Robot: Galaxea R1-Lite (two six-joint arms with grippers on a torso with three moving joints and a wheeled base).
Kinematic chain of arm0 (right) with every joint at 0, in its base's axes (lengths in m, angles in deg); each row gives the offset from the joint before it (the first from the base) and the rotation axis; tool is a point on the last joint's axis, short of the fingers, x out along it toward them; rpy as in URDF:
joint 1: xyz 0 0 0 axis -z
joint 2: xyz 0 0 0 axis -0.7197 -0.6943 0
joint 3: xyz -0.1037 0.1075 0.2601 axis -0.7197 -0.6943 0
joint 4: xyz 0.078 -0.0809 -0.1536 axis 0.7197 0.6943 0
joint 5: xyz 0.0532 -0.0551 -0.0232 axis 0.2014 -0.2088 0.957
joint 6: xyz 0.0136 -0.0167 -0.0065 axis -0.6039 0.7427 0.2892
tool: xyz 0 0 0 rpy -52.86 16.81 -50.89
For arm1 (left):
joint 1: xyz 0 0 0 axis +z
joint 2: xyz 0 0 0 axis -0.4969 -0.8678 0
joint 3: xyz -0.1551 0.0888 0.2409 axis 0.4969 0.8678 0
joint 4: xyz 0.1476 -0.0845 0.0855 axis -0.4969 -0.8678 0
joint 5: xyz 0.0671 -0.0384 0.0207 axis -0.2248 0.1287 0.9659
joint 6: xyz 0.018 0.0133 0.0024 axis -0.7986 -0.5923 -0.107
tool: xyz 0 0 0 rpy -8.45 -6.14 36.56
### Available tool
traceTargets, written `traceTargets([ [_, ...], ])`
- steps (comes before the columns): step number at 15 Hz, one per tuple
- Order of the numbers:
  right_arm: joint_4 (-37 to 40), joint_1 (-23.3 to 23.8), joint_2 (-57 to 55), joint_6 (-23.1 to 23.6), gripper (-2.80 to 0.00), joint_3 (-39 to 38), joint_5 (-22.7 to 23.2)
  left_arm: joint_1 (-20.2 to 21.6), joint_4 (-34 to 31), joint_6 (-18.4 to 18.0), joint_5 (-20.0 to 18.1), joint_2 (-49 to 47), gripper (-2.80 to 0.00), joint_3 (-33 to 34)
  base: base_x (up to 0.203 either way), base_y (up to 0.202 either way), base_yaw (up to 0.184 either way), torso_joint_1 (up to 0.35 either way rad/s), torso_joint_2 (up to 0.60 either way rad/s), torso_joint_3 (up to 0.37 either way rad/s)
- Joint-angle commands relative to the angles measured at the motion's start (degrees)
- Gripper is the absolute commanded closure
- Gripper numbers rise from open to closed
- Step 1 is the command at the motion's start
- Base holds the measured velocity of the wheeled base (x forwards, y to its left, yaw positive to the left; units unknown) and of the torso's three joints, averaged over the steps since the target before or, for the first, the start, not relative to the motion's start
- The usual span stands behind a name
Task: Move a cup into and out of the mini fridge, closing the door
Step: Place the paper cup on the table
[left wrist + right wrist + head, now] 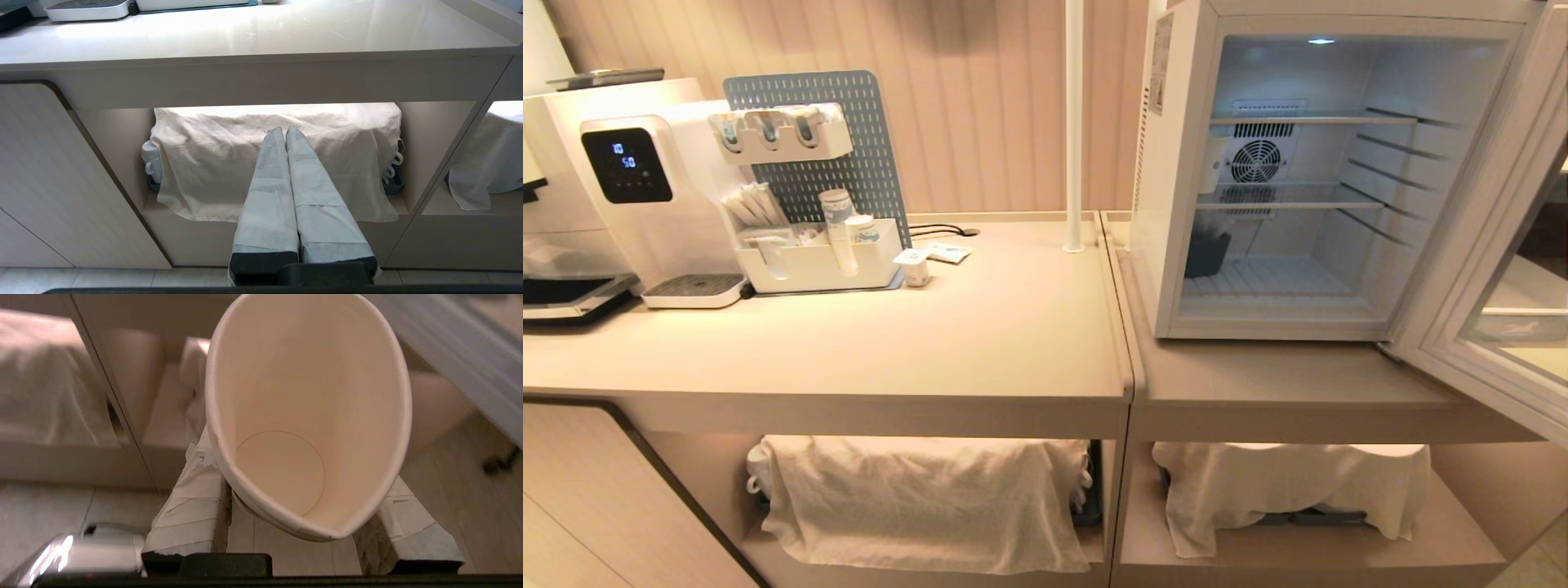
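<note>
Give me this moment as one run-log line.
right gripper: holding cup, empty, below counter level | left gripper: shut, parked | mini fridge: no cup inside | door: open

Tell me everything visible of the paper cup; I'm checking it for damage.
The cup is pale paper with a rolled rim and looks empty, its round base seam showing inside. It sits clamped between the right end effector's taped fingers, its mouth squeezed oval and facing the wrist camera. No tear shows. Its outer wall is hidden. It does not appear in the head view.
</note>
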Motion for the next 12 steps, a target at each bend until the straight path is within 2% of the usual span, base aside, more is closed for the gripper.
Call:
traceTargets([
  [1, -6.2, 0.4, 7.5, 0.4, 0.00, -6.3, 1.7, 0.0, 0.0, 0.2, 0.0, 0.0, 0.00, 0.0, 0.000, 0.000, 0.000, 0.000, 0.00, 0.000],
  [3, -19.2, 0.5, 7.7, -2.3, 0.00, -11.9, 4.4, 0.0, 0.0, 0.3, 0.0, 0.0, 0.00, 0.0, 0.000, 0.000, 0.000, 0.000, 0.00, 0.000],
  [4, -21.6, 0.6, 7.7, -4.0, 0.00, -12.7, 5.5, -0.1, 0.0, 0.3, 0.0, 0.0, 0.00, -0.1, 0.000, 0.000, 0.000, 0.000, 0.00, 0.000],
  [6, -16.5, 0.7, 7.6, -7.5, 0.00, -13.3, 7.0, 0.0, 0.0, 0.3, 0.0, 0.0, 0.00, 0.0, 0.000, 0.000, 0.000, 0.000, 0.00, 0.000],
  [11, -16.8, 0.7, 7.7, -6.8, 0.00, -13.5, 6.9, -0.1, 0.0, 0.4, 0.0, 0.0, 0.00, 0.0, 0.000, 0.000, 0.000, 0.000, 0.00, 0.000],
  [12, -16.9, 0.6, 7.8, -5.3, 0.00, -13.5, 7.0, -0.1, 0.0, 0.3, 0.0, 0.0, 0.00, 0.0, 0.000, 0.000, 0.000, 0.000, 0.00, 0.000],
])
